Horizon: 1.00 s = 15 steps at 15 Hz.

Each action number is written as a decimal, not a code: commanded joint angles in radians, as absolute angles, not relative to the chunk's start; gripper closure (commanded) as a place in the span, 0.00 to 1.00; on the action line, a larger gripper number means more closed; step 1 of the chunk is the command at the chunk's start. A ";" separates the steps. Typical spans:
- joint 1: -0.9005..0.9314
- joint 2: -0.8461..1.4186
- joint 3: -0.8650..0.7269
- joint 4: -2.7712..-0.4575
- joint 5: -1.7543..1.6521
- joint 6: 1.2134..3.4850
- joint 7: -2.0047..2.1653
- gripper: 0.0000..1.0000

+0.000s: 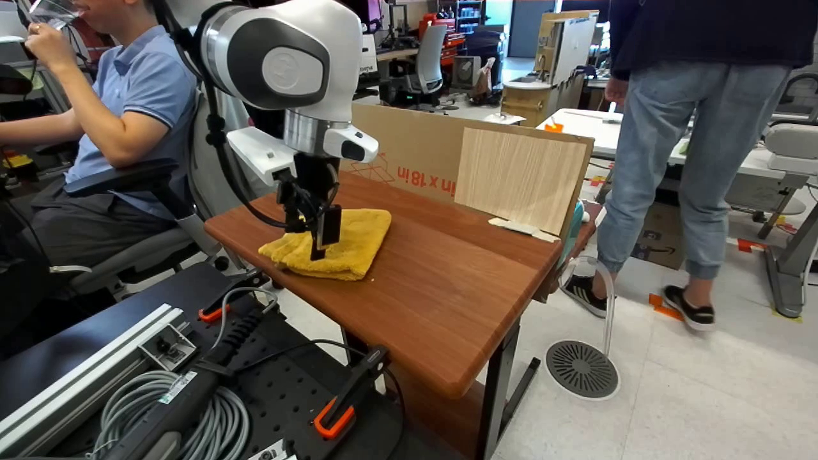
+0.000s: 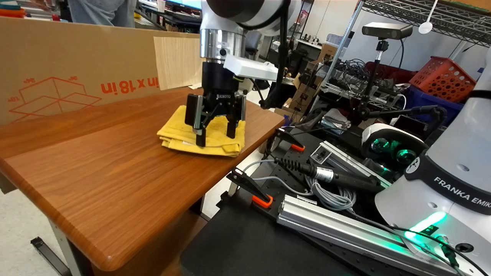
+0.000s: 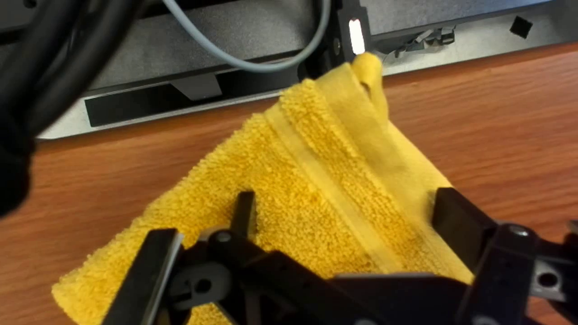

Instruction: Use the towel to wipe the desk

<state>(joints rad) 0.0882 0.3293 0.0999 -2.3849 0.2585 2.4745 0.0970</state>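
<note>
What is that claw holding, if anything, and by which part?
Nothing: the claw is open, its fingers apart over the folded yellow towel, with none of it pinched between them. Whether they touch it cannot be told.

Pale tiled floor (image 1: 703, 396). Grey office chair (image 1: 431, 57). Wire shelving (image 2: 456, 25) before white wall (image 2: 339, 17).

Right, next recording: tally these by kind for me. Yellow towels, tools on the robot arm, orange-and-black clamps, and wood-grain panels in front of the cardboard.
Towel: 1
Tool: 1
Clamps: 2
Panel: 1
Total: 5
</note>
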 commanded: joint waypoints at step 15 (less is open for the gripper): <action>0.159 0.349 0.136 -2.287 0.164 2.532 0.121 0.00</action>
<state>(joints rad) 0.1645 0.3485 0.1307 -2.2883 0.1678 2.5343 0.1182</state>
